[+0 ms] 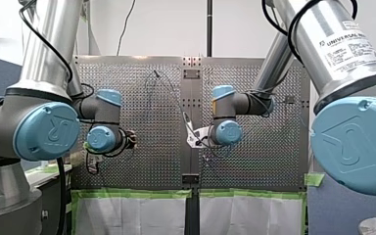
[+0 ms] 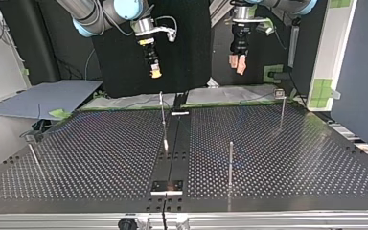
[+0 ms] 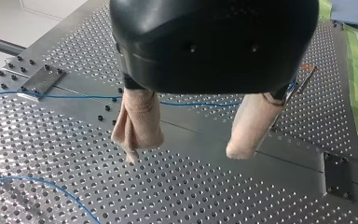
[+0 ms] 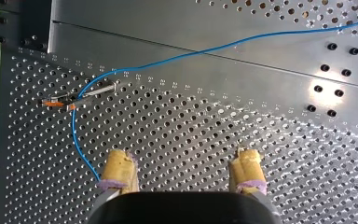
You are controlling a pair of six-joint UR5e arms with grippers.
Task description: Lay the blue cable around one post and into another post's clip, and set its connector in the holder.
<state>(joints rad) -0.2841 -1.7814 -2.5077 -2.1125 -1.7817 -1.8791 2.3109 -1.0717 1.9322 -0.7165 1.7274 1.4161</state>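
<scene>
Blue cable [image 4: 186, 55] is lying across the perforated table [image 4: 191, 121] and bending at a post [image 4: 95, 91], at ten o'clock from my right gripper [image 4: 185, 156]. My right gripper and my left gripper [image 3: 185, 151] are both hovering with fingers spread, gripping nothing.

I am holding my right gripper [image 4: 184, 161] with its yellow-padded fingers [image 4: 120, 169] spread apart over the perforated grey metal table [image 4: 200, 121]. The thin blue cable [image 4: 182, 56] is bending at a slim metal post [image 4: 98, 90] with an orange tip and running down beside one finger.
</scene>
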